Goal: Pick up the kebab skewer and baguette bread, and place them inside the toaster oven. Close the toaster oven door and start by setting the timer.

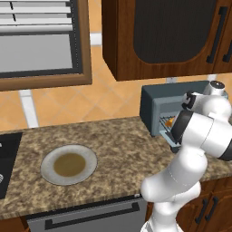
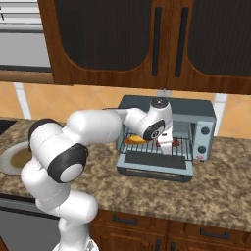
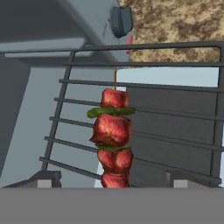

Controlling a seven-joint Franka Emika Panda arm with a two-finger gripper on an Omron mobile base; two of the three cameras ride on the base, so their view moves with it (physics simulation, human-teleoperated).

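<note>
kebab skewer [image 3: 113, 138] on rack [image 3: 175, 113]

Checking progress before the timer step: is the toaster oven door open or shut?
Open. The toaster oven door lies folded down flat in front of the toaster oven, leaving the rack exposed.

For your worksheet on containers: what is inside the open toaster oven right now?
On the toaster oven rack lie the kebab skewer and the baguette bread; the arm covers most of the bread.

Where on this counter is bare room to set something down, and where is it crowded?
Bare granite lies between the plate and the toaster oven, and right of the oven. The wire rack is crowded: baguette bread, kebab skewer, gripper.
</note>
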